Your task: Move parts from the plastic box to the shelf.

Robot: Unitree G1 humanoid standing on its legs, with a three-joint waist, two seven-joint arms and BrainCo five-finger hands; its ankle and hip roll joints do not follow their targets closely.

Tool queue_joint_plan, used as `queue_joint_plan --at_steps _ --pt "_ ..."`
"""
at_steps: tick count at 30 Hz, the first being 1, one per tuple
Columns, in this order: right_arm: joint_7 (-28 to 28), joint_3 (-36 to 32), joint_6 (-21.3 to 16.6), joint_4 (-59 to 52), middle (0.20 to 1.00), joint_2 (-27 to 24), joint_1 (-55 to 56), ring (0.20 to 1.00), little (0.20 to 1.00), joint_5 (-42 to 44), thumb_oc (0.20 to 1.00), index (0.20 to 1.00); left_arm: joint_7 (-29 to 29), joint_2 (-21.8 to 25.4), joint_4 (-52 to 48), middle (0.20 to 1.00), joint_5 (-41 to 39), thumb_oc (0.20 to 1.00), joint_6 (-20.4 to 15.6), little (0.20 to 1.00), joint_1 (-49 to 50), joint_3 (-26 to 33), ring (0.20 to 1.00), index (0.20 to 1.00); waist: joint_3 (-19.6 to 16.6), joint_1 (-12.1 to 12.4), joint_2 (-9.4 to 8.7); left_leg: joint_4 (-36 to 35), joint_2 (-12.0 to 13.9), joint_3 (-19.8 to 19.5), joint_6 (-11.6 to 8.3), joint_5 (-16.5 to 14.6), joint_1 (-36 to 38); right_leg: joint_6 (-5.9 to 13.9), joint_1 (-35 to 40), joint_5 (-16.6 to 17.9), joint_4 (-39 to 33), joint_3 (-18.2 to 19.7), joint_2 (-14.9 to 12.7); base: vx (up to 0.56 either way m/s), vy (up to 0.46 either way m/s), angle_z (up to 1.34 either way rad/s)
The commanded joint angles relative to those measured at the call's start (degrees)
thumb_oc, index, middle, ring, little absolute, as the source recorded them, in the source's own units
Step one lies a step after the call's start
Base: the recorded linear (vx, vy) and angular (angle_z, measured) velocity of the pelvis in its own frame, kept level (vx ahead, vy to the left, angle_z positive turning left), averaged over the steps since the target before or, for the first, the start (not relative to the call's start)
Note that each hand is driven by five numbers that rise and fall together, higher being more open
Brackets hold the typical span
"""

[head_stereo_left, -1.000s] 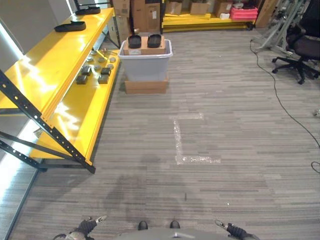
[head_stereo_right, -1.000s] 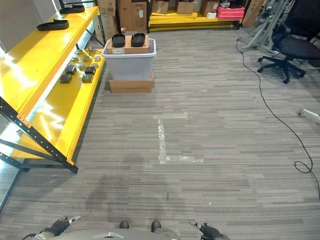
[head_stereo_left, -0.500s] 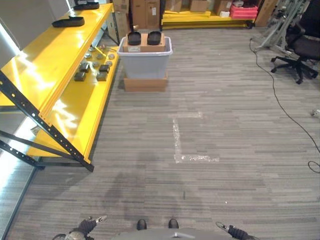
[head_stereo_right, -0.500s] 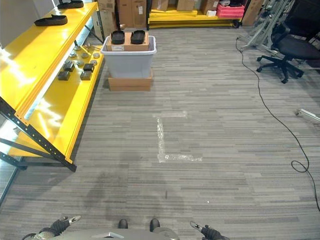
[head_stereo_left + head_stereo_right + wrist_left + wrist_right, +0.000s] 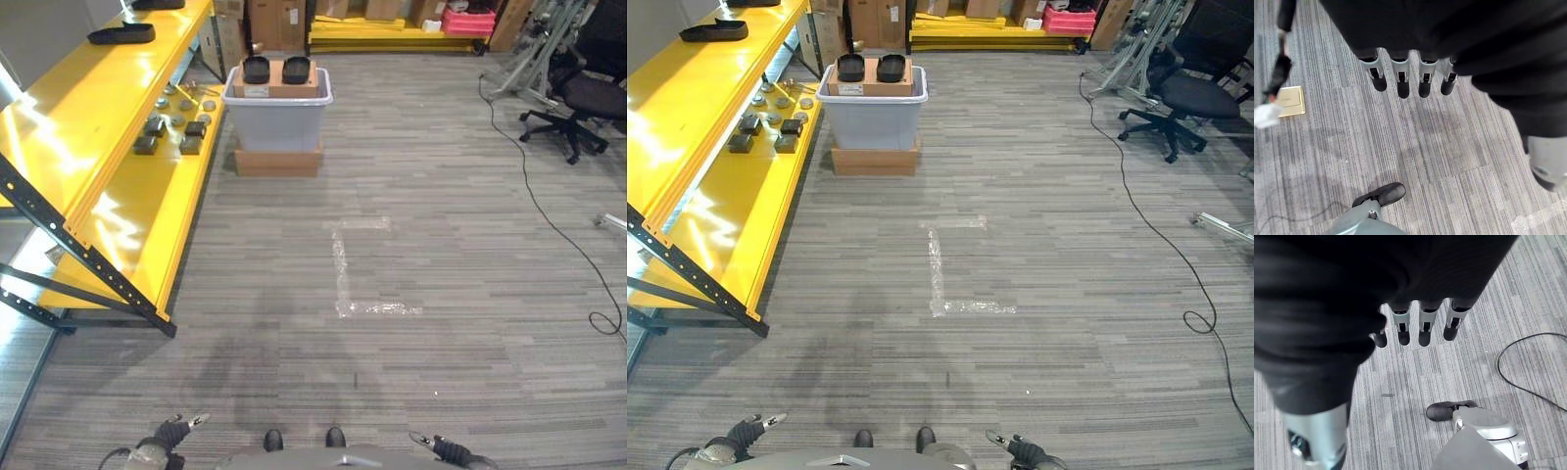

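Observation:
A grey plastic box stands far ahead on a flat cardboard box, beside the yellow shelf. Inside it a brown carton carries two black parts. My left hand hangs low at the bottom left, my right hand at the bottom right. Both are far from the box. In the wrist views the fingers of the left hand and the fingers of the right hand hang relaxed over the carpet, holding nothing.
The shelf's lower board holds several small dark and round parts. A black part lies on the upper board. White tape marks the carpet. An office chair and a floor cable lie to the right.
The whole scene has shifted as the camera moved; the box and shelf now sit slightly higher and further left. Both hands hang as before.

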Motion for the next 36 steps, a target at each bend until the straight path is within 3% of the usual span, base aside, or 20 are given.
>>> queue_joint_plan --at_steps 1,7,8,12,16,19,22,24,25,26,27,29,30,31,33,34,35,36 --pt "-0.17 0.11 -0.14 2.43 1.000 -1.36 -1.80 1.000 1.000 -0.14 1.000 1.000 0.06 0.33 2.55 1.000 0.45 1.000 -0.55 1.000 -2.42 0.12 1.000 1.000 -0.95 0.22 0.56 1.34 -1.74 -2.44 -0.11 -5.79 0.48 5.80 -1.37 -5.55 7.19 1.07 -3.80 0.03 0.035 0.00" --pt "-0.67 1.00 -0.28 1.90 1.000 -1.93 -3.07 1.000 1.000 -1.56 1.000 1.000 0.29 1.09 2.52 1.000 1.45 1.000 -0.53 1.000 -2.79 -0.44 1.000 1.000 0.85 0.25 0.79 3.19 -2.34 -1.74 0.87 -6.88 -0.88 7.26 -5.49 -4.98 12.36 1.44 -4.81 0.00 0.075 -0.08" --pt "-0.63 0.97 -0.12 1.64 1.000 -2.02 -3.13 1.000 1.000 -1.89 1.000 1.000 0.35 1.43 2.61 1.000 1.15 1.000 -0.39 1.000 -2.75 0.07 1.000 1.000 1.71 0.38 1.03 3.86 -2.46 -1.79 1.35 -7.11 -1.02 7.61 -7.47 -3.98 16.85 2.02 -5.11 0.00 0.066 -0.18" --pt "-0.53 1.10 -0.10 0.92 1.000 -1.98 -3.33 1.000 1.000 -1.91 1.000 1.000 0.49 1.97 2.75 1.000 1.01 1.000 -0.20 1.000 -2.98 0.40 1.000 1.000 3.06 -0.01 1.74 3.87 -2.00 -1.88 1.49 -7.42 -0.76 7.71 -12.19 -2.71 23.31 1.12 -5.18 0.04 0.044 -0.07" --pt "-0.98 1.33 -0.39 0.10 1.000 -1.77 -3.17 1.000 1.000 -1.56 1.000 1.000 0.34 2.08 3.19 1.000 1.66 1.000 -0.17 1.000 -3.61 -0.25 1.000 1.000 4.24 -1.61 2.05 1.28 -1.57 -2.42 0.85 -7.77 2.17 7.02 -18.16 -0.70 18.93 -0.94 -2.90 0.16 -0.025 -0.14" --pt "-1.24 1.32 -0.72 0.35 1.000 -1.55 -2.03 1.000 1.000 -1.17 1.000 1.000 0.42 2.04 2.58 1.000 2.09 1.000 -0.19 1.000 -4.85 -1.23 1.000 1.000 5.12 -4.32 2.14 -0.09 -1.77 -5.12 0.21 -8.50 5.08 7.56 -23.21 2.11 14.79 0.51 0.42 0.24 -0.075 0.10" --pt "-0.42 1.59 -0.30 2.15 1.000 -1.40 -0.08 1.000 1.000 -2.39 1.000 1.000 0.01 1.32 2.09 1.000 2.93 1.000 -0.34 1.000 -5.40 -2.31 1.000 1.000 4.22 -5.53 2.36 0.32 -1.15 -6.58 -0.68 -9.87 7.29 6.43 -22.21 2.18 13.07 -0.90 0.33 0.29 -0.148 0.57" --pt "-0.44 1.64 -0.27 3.02 1.000 -1.72 1.09 1.000 1.000 -2.96 1.000 1.000 0.02 0.88 1.78 1.000 3.09 1.000 -0.51 1.000 -5.25 -2.57 1.000 1.000 2.68 -6.06 2.36 4.30 -0.28 -6.81 -1.77 -11.83 7.61 4.77 -19.26 0.41 12.17 -0.36 1.05 0.34 -0.225 0.88" --pt "-0.69 1.70 -0.37 3.28 1.000 -1.62 1.33 1.000 1.000 -3.22 1.000 1.000 0.57 0.84 1.23 1.000 1.89 1.000 -0.43 1.000 -5.30 -1.94 1.000 1.000 1.95 -5.97 2.47 6.67 0.46 -6.40 -2.61 -10.89 7.37 3.80 -18.03 -0.32 12.53 -0.52 1.83 0.42 -0.323 0.72" --pt "0.24 2.13 0.13 3.95 1.000 -2.02 2.14 1.000 1.000 -4.15 1.000 1.000 0.23 0.38 0.47 1.000 0.43 1.000 -0.39 1.000 -4.84 -1.51 1.000 1.000 1.75 -5.62 2.55 15.33 0.84 -6.50 -4.86 -7.36 5.54 2.67 -14.38 -0.95 10.90 -1.22 1.88 0.30 -0.247 0.52" --pt "0.24 2.14 0.13 3.95 1.000 -1.99 2.14 1.000 1.000 -4.15 1.000 1.000 0.22 0.41 0.46 1.000 0.43 1.000 -0.38 1.000 -4.84 -1.51 1.000 1.000 1.61 -5.72 2.41 15.31 0.70 -6.60 -4.85 -7.19 5.33 2.70 -14.52 -0.84 10.80 -1.27 1.71 0.25 -0.216 0.39" --pt "0.53 2.20 0.21 2.92 1.000 -3.47 1.75 1.000 1.000 -4.06 1.000 1.000 -0.28 0.05 -0.19 1.000 0.85 1.000 -0.54 1.000 -4.72 -2.40 1.000 1.000 2.29 -4.75 1.50 27.87 -0.88 -6.72 -6.86 -1.64 0.41 1.57 -10.84 -1.35 8.90 -1.13 0.78 0.21 -0.215 0.16" --pt "0.11 2.33 -0.01 1.96 1.000 -4.82 0.47 1.000 1.000 -3.65 1.000 1.000 0.26 -0.09 -0.85 1.000 0.90 1.000 -0.66 1.000 -5.44 -3.24 1.000 1.000 3.73 -4.27 0.42 35.68 -1.16 -4.46 -8.21 0.65 -4.21 0.76 -8.55 -2.29 8.25 -0.69 -0.13 0.17 -0.198 0.03" --pt "0.11 2.33 -0.01 1.97 1.000 -4.82 0.45 1.000 1.000 -3.65 1.000 1.000 0.27 -0.10 -0.84 1.000 0.90 1.000 -0.66 1.000 -5.47 -3.24 1.000 1.000 3.78 -4.24 0.48 35.89 -1.09 -4.44 -8.22 0.53 -4.29 0.76 -8.56 -2.29 8.28 -0.68 -0.06 0.15 -0.189 -0.09" --pt "-0.51 2.66 -0.24 1.18 1.000 -5.88 -0.63 1.000 1.000 -3.73 1.000 1.000 0.87 -0.16 -1.02 1.000 -0.08 1.000 -0.54 1.000 -5.66 -3.18 1.000 1.000 4.44 -3.58 -0.45 34.92 2.22 0.17 -7.32 1.30 -8.55 0.12 -6.64 -3.57 8.10 -1.04 -1.32 0.17 -0.149 -0.11" --pt "-0.80 2.42 -0.24 1.15 1.000 -6.31 -0.87 1.000 1.000 -3.58 1.000 1.000 0.79 -0.27 -1.10 1.000 -0.02 1.000 -0.63 1.000 -5.65 -3.45 1.000 1.000 4.59 -2.90 -0.66 32.72 3.04 1.82 -6.70 0.12 -10.94 0.04 -5.33 -4.38 7.68 -1.37 -1.79 0.25 -0.133 0.00" --pt "-1.29 2.14 -0.35 0.82 1.000 -6.97 -1.27 1.000 1.000 -3.30 1.000 1.000 0.81 -0.36 -0.97 1.000 0.66 1.000 -0.69 1.000 -5.68 -4.13 1.000 1.000 4.89 -2.16 -0.63 30.66 2.73 2.43 -6.26 -1.18 -13.02 0.20 -3.86 -5.04 7.12 -1.59 -1.96 0.31 -0.077 0.08" --pt "-1.73 1.82 -0.56 0.19 1.000 -7.60 -1.85 1.000 1.000 -2.89 1.000 1.000 0.70 -0.37 -0.62 1.000 1.61 1.000 -0.86 1.000 -5.49 -4.62 1.000 1.000 4.81 -1.69 -0.13 24.04 1.92 3.02 -5.76 -1.89 -13.91 0.70 -2.56 -5.55 6.39 -1.54 -1.62 0.35 -0.022 0.17"
